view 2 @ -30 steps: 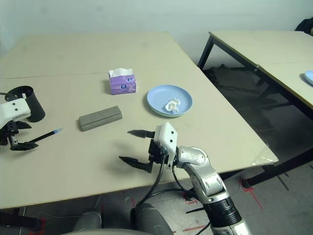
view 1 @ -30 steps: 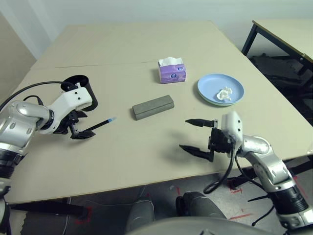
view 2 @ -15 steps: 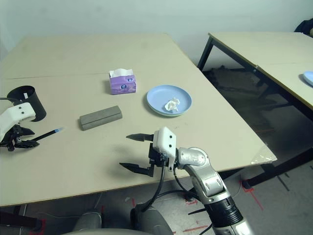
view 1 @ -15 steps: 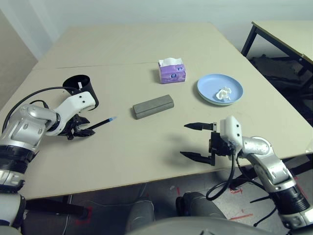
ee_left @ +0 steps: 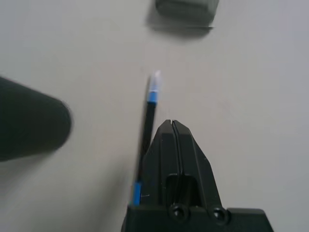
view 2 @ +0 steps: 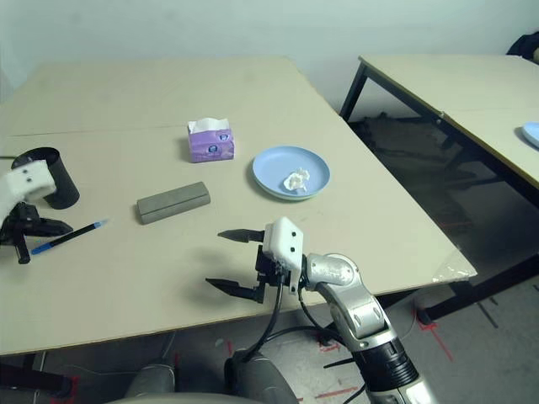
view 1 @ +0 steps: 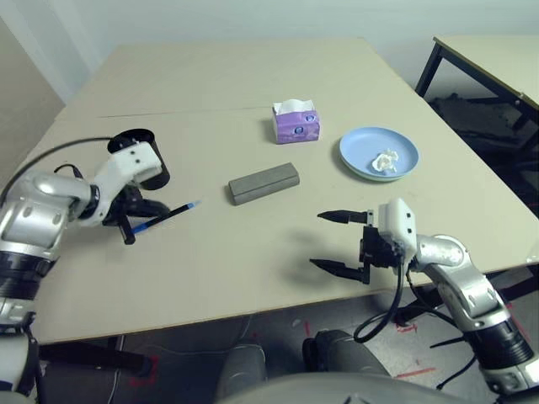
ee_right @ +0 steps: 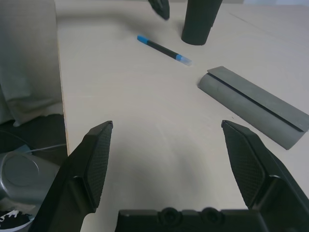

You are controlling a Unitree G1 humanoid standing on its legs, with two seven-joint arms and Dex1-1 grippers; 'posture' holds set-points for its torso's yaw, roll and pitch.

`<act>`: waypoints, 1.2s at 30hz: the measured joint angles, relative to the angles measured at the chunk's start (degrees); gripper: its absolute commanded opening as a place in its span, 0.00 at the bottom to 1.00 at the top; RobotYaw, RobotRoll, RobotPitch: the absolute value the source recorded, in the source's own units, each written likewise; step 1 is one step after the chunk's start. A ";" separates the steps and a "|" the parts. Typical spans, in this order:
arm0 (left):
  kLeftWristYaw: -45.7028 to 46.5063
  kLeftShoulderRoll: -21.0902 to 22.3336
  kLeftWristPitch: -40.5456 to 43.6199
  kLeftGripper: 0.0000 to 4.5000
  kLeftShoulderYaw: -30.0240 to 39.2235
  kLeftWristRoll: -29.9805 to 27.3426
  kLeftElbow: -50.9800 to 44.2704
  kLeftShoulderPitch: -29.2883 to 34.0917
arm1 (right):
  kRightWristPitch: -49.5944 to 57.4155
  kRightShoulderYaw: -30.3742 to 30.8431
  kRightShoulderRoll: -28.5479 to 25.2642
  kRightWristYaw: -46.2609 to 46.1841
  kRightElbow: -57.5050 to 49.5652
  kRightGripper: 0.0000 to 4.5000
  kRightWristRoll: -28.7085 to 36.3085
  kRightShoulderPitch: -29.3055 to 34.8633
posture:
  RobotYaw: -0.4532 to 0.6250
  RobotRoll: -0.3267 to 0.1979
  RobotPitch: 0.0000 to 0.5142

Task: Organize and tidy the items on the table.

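Pen: the black pen with blue ends (view 1: 173, 215) lies flat on the counter (view 1: 202, 286), out past the near side of the cup (view 2: 61, 183)
Left pincer: (ee_left: 172, 121) pressed together, with no pen pinched in it; the pen is just beside it
Long way of pen: slants away and to the right, nearly the same way the left pincer points, with its clear tip towards the case (view 1: 264, 183)
Right pincer: (ee_right: 167, 123) spread wide, nothing in it, well apart from the pen
Nearer arm: the left one, by a lot
Next move: I think the left pincer must spread, then go over the pen with one finger on each long side
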 measured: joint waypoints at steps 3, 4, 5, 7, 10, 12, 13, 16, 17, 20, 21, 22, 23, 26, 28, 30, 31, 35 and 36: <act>2.27 0.69 0.01 0.13 0.40 1.08 -0.33 1.38 | 0.00 0.01 0.19 -0.01 0.18 1.00 0.00 -0.11 | 0.39 0.62 0.07; 2.94 0.65 0.03 0.21 0.05 1.37 -0.36 1.84 | 0.00 0.02 0.27 0.00 0.20 1.00 0.00 -0.11 | 0.39 0.62 0.07; 3.43 0.57 0.05 0.29 -0.52 1.65 -0.36 1.95 | 0.00 0.03 0.27 0.00 0.22 1.00 -0.01 -0.11 | 0.39 0.62 0.07; 4.27 0.25 0.04 0.44 -1.87 2.66 -0.36 1.93 | 0.00 0.05 0.33 0.00 0.24 1.00 -0.01 -0.19 | 0.38 0.62 0.07; 5.12 -1.37 -0.09 0.68 -4.38 4.01 0.53 0.49 | 0.00 0.05 0.33 0.00 0.27 1.00 -0.02 -0.20 | 0.37 0.62 0.07; 5.28 -2.73 -0.54 0.84 -6.57 5.01 1.30 -0.87 | 0.01 0.06 0.32 -0.03 0.23 1.00 -0.03 -0.14 | 0.36 0.62 0.07; 5.31 -3.38 -0.86 0.91 -7.51 5.56 2.01 -1.67 | 0.02 0.06 0.32 -0.08 0.19 1.00 -0.03 -0.04 | 0.36 0.62 0.07; 5.36 -4.66 -2.41 1.00 -9.82 6.88 4.53 -3.53 | 0.05 0.06 0.29 -0.37 0.05 1.00 -0.04 0.57 | 0.35 0.62 0.07; 5.49 -5.12 -3.04 1.00 -10.25 7.68 5.56 -4.11 | 0.07 0.07 0.29 -0.44 -0.02 1.00 -0.04 0.72 | 0.35 0.62 0.07; 5.98 -6.19 -5.27 1.00 -12.00 9.82 9.28 -6.16 | 0.11 0.08 0.24 -0.67 -0.36 1.00 -0.04 1.12 | 0.34 0.62 0.07; 6.13 -6.57 -5.93 1.00 -12.38 10.45 10.41 -6.61 | 0.13 0.10 0.24 -0.78 -0.48 1.00 -0.04 1.24 | 0.34 0.62 0.07; 6.15 -6.78 -6.32 1.00 -12.56 10.73 11.03 -6.70 | 0.14 0.09 0.22 -0.86 -0.59 1.00 -0.04 1.36 | 0.34 0.62 0.08; 6.17 -7.07 -6.65 1.00 -12.71 10.97 11.83 -6.82 | 0.16 0.09 0.17 -0.93 -0.78 1.00 -0.04 1.49 | 0.34 0.62 0.08; 6.04 -7.45 -7.65 1.00 -13.99 12.49 13.83 -6.73 | 0.21 0.09 0.02 -0.98 -1.08 1.00 -0.04 1.72 | 0.34 0.62 0.08; 5.85 -7.47 -8.05 1.00 -14.50 12.76 14.33 -6.12 | 0.24 0.09 -0.16 -0.98 -1.16 1.00 -0.04 1.77 | 0.34 0.62 0.08; 5.69 -7.55 -8.66 1.00 -14.48 12.73 14.50 -5.93 | 0.28 0.09 -0.22 -0.99 -1.24 1.00 -0.04 1.80 | 0.34 0.62 0.08; 5.65 -7.56 -8.97 0.96 -14.47 12.70 14.61 -5.83 | 0.29 0.09 -0.22 -0.99 -1.31 1.00 -0.04 1.80 | 0.35 0.62 0.08; 5.17 -7.83 -9.68 0.72 -14.38 12.34 14.96 -5.28 | 0.36 0.09 -0.22 -1.00 -1.48 1.00 -0.03 1.80 | 0.35 0.62 0.08; 4.85 -7.95 -9.81 0.64 -14.38 12.22 14.97 -5.08 | 0.38 0.09 -0.22 -1.01 -1.49 1.00 -0.03 1.80 | 0.35 0.62 0.08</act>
